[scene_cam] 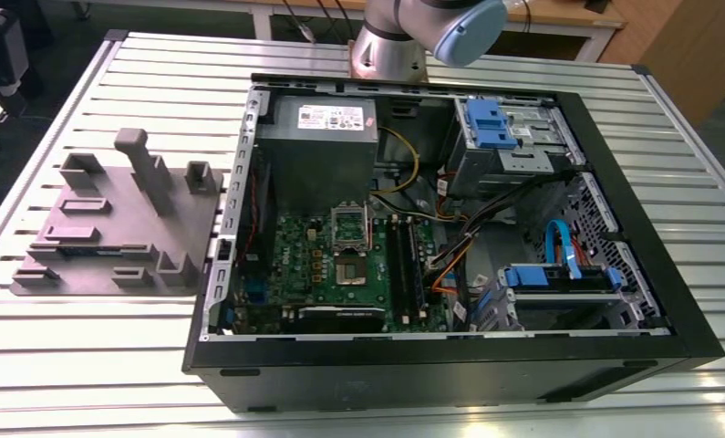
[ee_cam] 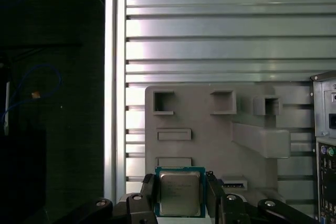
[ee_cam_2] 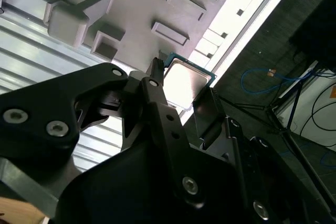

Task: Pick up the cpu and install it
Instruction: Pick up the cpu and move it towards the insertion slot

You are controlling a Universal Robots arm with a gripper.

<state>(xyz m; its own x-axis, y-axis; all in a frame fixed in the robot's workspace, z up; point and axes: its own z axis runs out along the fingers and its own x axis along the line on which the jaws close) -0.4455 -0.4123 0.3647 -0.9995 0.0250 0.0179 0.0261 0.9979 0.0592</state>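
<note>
Pick-up looks done. In the first wrist view the end effector [ee_cam: 180, 178] is clamped on the cpu [ee_cam: 179, 195], one black finger [ee_cam: 148, 192] on each side edge and the shiny metal top facing the camera. The second wrist view shows the same grip, with the cpu [ee_cam_2: 188, 80] pinched between the fingertips.

The grey fixture plate [ee_cam: 210, 140] lies behind the chip in both wrist views. The chip looks clear of the plate and held over its edge region, but I cannot tell how high.

In the exterior view the plate [scene_cam: 107, 228] sits on the slatted tabletop [scene_cam: 95, 365] at the left of the frame. The open computer case [scene_cam: 460, 374] fills the centre and right. The arm [scene_cam: 398, 46] enters at the top centre.

The install is not done. The chip is over at the plate side, well apart from the case. The socket [scene_cam: 350, 265] on the green motherboard [scene_cam: 295, 242], centre of the exterior view, looks open with no chip in it, though the detail is too small to be sure. My judgement is about halfway: chip gripped, carry to the case and seating not yet done.
</note>
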